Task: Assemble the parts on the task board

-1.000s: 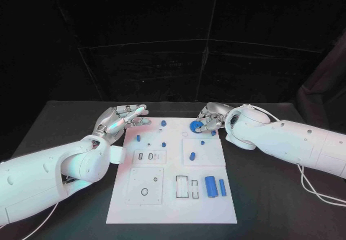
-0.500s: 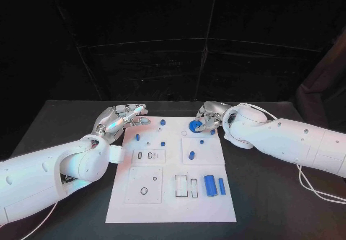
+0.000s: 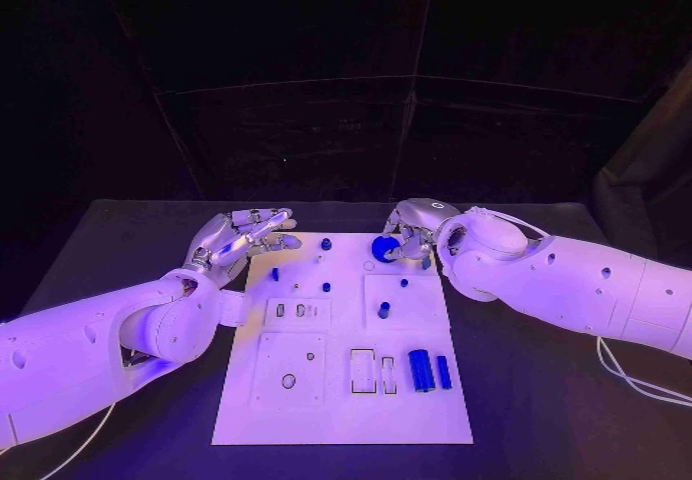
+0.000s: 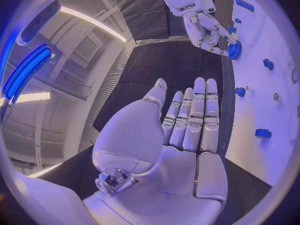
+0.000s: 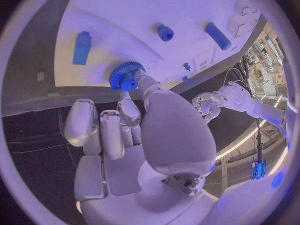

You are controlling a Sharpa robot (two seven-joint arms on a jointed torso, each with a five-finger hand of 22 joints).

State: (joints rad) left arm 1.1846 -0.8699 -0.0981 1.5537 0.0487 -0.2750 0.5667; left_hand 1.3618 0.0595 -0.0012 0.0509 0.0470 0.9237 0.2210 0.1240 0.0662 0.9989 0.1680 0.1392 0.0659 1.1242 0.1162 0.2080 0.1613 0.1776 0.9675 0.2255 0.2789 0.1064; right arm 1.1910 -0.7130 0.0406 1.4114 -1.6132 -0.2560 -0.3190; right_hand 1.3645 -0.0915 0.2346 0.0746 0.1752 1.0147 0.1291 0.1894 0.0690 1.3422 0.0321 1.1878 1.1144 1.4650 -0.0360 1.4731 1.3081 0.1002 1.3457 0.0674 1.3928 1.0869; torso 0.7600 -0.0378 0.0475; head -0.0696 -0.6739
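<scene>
At the task board's [image 3: 346, 400] far edge, right hand [image 3: 410, 232] is pinching the blue gear [image 3: 385, 248], left hand [image 3: 242, 237] is hovering with fingers apart, most parts [image 3: 421, 371] lying loose, assembly barely begun.

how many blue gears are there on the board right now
1. The blue gear sits at the far edge of the task board, pinched by the right hand. The hand could hide others.

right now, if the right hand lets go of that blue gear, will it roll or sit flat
The blue gear looks stiff and light. Its round, toothed rim could roll if dropped on edge. Laid flat on the task board, it should likely stay put.
</scene>
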